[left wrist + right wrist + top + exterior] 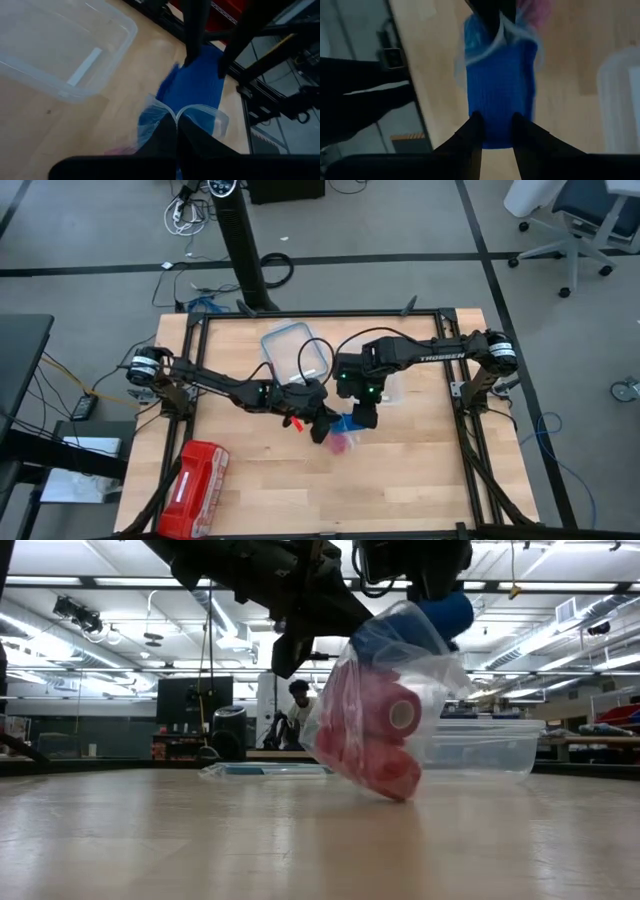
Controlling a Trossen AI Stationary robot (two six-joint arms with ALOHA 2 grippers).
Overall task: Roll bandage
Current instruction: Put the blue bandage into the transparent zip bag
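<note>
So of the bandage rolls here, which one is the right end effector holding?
The bright blue fabric roll, pinched at the mouth of the clear plastic bag. The pink-red rolls sit loose inside the bag, gripped by neither end effector.

The bandage (500,95) is a bright blue roll of soft ribbed fabric, a stubby cylinder. It is held above the surface near the middle of the table, clamped at one end between the right gripper's (494,125) two fingers. Its other end sits in the open mouth of a clear plastic bag (390,720), partly covered by the bag's rim.
</note>
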